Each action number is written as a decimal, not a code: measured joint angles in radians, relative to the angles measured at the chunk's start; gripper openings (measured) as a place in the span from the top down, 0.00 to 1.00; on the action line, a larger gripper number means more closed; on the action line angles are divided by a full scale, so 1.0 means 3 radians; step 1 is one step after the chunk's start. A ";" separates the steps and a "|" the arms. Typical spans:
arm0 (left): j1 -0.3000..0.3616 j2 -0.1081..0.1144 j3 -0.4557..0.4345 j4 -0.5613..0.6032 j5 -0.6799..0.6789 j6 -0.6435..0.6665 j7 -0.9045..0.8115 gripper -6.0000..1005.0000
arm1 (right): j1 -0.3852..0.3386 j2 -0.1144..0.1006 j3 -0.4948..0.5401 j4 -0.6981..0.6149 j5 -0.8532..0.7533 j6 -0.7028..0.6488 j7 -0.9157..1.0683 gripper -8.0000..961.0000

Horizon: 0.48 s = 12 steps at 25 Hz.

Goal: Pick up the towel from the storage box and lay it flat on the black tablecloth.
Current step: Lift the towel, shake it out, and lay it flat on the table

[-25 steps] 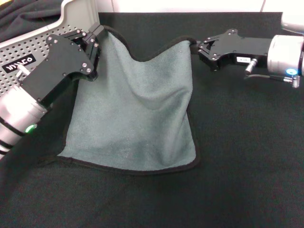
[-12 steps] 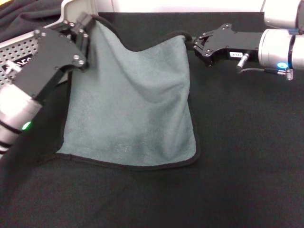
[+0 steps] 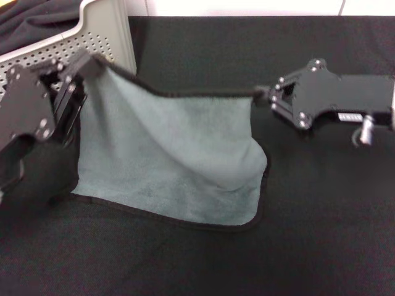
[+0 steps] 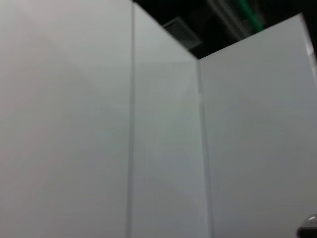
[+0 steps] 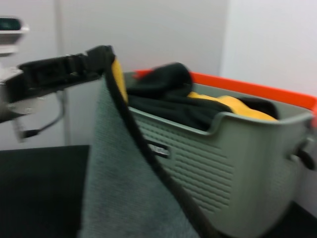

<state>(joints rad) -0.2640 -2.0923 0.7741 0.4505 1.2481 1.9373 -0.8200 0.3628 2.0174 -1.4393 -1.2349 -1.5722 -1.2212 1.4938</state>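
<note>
The grey-green towel (image 3: 179, 154) with black edging hangs stretched between my two grippers. My left gripper (image 3: 91, 63) is shut on its left top corner, just in front of the storage box (image 3: 102, 28). My right gripper (image 3: 264, 96) is shut on its right top corner. The top edge runs taut between them, and the lower edge lies on the black tablecloth (image 3: 308, 216). In the right wrist view the towel (image 5: 116, 193) runs to the left gripper (image 5: 74, 67), showing a strip of yellow reverse, with the box (image 5: 233, 163) behind. The left wrist view shows white wall panels and a dark ceiling.
A dark black fabric bundle (image 3: 34, 18) fills the box at the back left; in the right wrist view the bundle (image 5: 163, 91) lies over a yellow-orange cloth (image 5: 233, 105). The tablecloth extends to the right and near side of the towel.
Both grippers have moved nearer with the towel's top corners, the left one also further left. The sagging top edge has pulled taut and the right lower part has bunched slightly.
</note>
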 joint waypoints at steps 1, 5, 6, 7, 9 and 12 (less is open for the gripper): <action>0.0050 0.0000 0.0000 0.0074 0.0061 0.0091 -0.0098 0.98 | -0.0129 -0.0002 -0.0002 -0.0187 -0.0013 -0.0138 0.0021 0.99; 0.0195 0.0001 0.0079 0.0332 0.0224 0.0305 -0.0395 0.98 | -0.0462 -0.0006 0.0005 -0.0718 -0.0019 -0.0527 0.0106 0.99; 0.0223 0.0001 0.0125 0.0390 0.0231 0.0313 -0.0452 0.98 | -0.0513 -0.0007 0.0012 -0.0812 -0.0018 -0.0609 0.0134 0.99; 0.0264 0.0003 0.0217 0.0481 0.0226 0.0313 -0.0551 0.98 | -0.0558 -0.0009 0.0022 -0.0895 -0.0019 -0.0687 0.0165 0.99; 0.0304 0.0004 0.0347 0.0617 0.0214 0.0313 -0.0691 0.98 | -0.0631 -0.0012 0.0059 -0.1074 -0.0021 -0.0861 0.0240 0.99; 0.0313 0.0005 0.0498 0.0817 0.0173 0.0320 -0.0899 0.98 | -0.0688 -0.0013 0.0165 -0.1269 -0.0025 -0.1138 0.0352 0.99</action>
<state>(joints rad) -0.1702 -2.0910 0.9237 0.6956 1.3000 2.0334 -1.0896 0.1566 2.0134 -1.3899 -1.6156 -1.5797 -1.5625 1.5993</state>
